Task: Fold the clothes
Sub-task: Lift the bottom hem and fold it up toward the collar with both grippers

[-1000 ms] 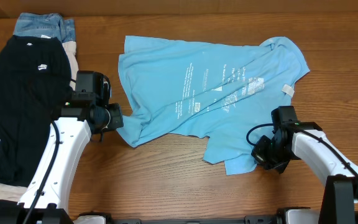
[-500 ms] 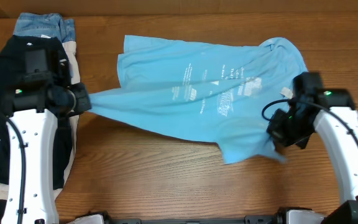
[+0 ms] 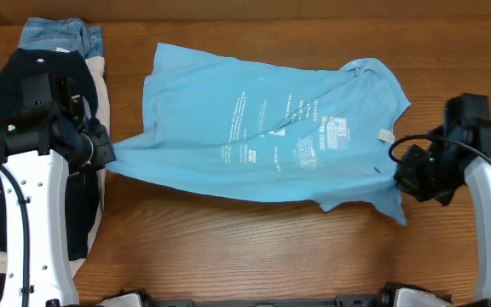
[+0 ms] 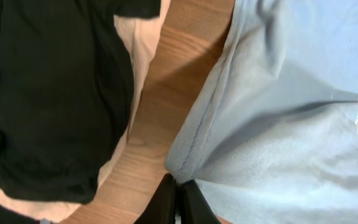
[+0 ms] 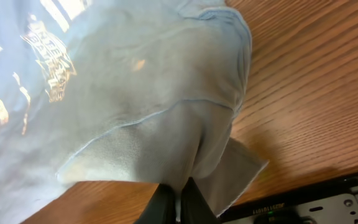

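Surface: a brown wood-grain worktop [image 3: 228, 247] is seen from above, with garments laid across it.
Task garment: a light sky-blue short-sleeved T-shirt [image 3: 262, 128] of thin fabric is spread between the two end effectors. Its white printed text is turned up.
Left end effector [image 3: 105, 155]: it is closed on a gathered edge of the light sky-blue short-sleeved T-shirt. In the left wrist view a stitched hem [image 4: 194, 134] is pinched at the meeting fingertips [image 4: 166, 202].
Right end effector [image 3: 403, 175]: it is closed on the opposite edge of the same garment. In the right wrist view the cloth [image 5: 135, 112] is bunched into the shut fingers [image 5: 163, 202], and a loose flap is seen just beside them.
Fabric between the grips: the lower edge is drawn into a line from one end effector to the other. Long creases run the same way, and the far part of the garment rests on the worktop.
Collar: it lies on the half nearer the right end effector, beyond it, with a small white tag [image 3: 384, 134] close by.
Beside the left end effector: a black T-shirt [image 3: 2, 196] is spread on its outer side, partly covered by the arm.
Under the black T-shirt: a cream cloth [image 3: 99, 77] shows along its edges, just beside the pinched hem.
Beyond the left end effector: folded blue denim jeans [image 3: 54, 36] are placed at the far edge, touching the black T-shirt.
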Robot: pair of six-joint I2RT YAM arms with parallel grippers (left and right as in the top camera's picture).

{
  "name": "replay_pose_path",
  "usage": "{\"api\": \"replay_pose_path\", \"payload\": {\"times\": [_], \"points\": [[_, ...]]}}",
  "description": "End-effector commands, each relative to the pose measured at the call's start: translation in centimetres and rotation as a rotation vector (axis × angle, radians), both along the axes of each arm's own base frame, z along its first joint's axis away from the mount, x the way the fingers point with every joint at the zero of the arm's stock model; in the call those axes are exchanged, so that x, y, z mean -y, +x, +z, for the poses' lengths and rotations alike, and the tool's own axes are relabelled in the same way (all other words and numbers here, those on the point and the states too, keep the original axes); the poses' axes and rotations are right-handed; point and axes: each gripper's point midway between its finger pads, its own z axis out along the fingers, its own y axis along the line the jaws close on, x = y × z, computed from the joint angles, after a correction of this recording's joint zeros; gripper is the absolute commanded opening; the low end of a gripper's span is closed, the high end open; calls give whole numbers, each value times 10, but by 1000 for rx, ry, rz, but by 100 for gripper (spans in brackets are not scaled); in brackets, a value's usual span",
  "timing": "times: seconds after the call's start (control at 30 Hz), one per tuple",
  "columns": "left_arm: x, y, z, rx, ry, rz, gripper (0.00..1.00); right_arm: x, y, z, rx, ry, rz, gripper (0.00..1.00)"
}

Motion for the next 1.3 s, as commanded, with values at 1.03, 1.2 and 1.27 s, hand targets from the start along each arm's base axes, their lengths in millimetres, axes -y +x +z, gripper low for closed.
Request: {"api": "replay_pose_path", "payload": {"times": [1.03, 1.2, 1.27], "points": [[6, -51, 37, 32, 11, 38, 4, 19, 24, 80, 245, -89, 53, 4], [2, -33, 33, 62, 18, 38, 4, 23, 40, 81, 306, -106, 52, 4], [1, -26, 27, 58, 16, 38, 4, 24, 44, 78, 309, -106, 53, 4]]}}
